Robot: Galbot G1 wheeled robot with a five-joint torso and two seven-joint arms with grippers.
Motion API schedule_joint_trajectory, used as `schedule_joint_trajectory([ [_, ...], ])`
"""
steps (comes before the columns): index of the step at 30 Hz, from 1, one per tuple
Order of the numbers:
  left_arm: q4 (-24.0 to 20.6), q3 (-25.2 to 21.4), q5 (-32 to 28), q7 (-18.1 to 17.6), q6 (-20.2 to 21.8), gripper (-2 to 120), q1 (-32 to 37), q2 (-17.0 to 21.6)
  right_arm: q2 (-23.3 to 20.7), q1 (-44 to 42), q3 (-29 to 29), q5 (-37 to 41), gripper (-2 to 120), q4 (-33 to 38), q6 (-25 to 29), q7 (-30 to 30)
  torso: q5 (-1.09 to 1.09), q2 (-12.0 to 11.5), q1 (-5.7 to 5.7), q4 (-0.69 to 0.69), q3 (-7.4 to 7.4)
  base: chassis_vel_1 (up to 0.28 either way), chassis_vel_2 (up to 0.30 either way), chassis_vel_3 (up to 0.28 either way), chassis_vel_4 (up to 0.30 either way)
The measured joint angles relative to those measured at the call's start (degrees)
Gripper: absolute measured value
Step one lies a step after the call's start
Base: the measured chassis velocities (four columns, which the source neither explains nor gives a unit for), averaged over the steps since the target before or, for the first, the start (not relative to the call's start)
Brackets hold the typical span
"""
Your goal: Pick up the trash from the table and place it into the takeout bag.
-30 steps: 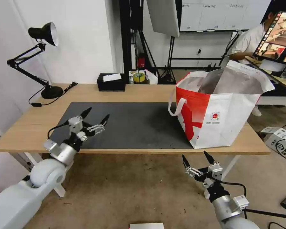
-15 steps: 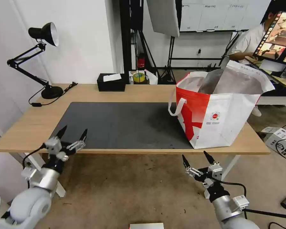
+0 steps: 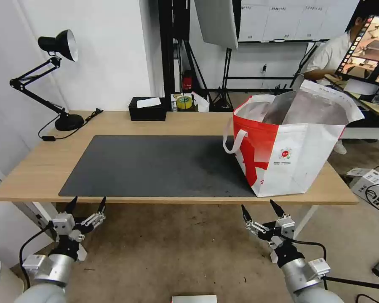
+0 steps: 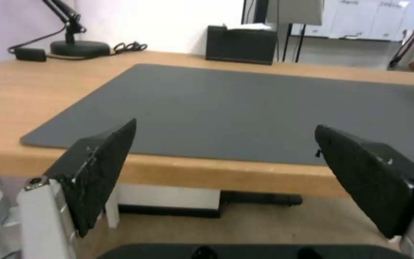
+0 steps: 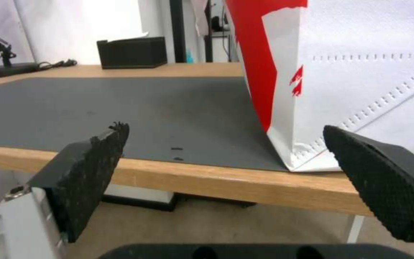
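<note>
- Head view: left gripper (image 3: 86, 201) is hanging in front of the table (image 3: 38, 168) edge, fingers spread wide, holding nothing.
- Right gripper (image 3: 260, 208) is hovering wide-spread in front of the takeout bag (image 3: 299, 155).

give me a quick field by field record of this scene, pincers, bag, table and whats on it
left pincer: open, empty, low in front of the table's near edge, on the robot's left
right pincer: open, empty, low in front of the near edge, in front of the bag
takeout bag: upright on the table's right end, mouth open, foil lining showing
table: light wood top
mat: dark grey, bare apart from the bag's corner resting on it
tissue box: black, at the far edge
desk lamp: far left corner
trash: none visible on the table
</note>
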Motion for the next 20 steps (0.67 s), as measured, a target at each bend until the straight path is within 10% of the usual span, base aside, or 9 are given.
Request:
schedule_joint_trajectory([
  [20, -0.1, 0.3, 0.0, -0.1, 0.3, 100, -0.3, 0.1, 0.0, 0.0, 0.0, 0.0, 100, 0.0, 0.0, 0.0, 0.0, 0.0, 0.0, -0.01, 0.0, 0.0, 0.0, 0.0, 0.0],
])
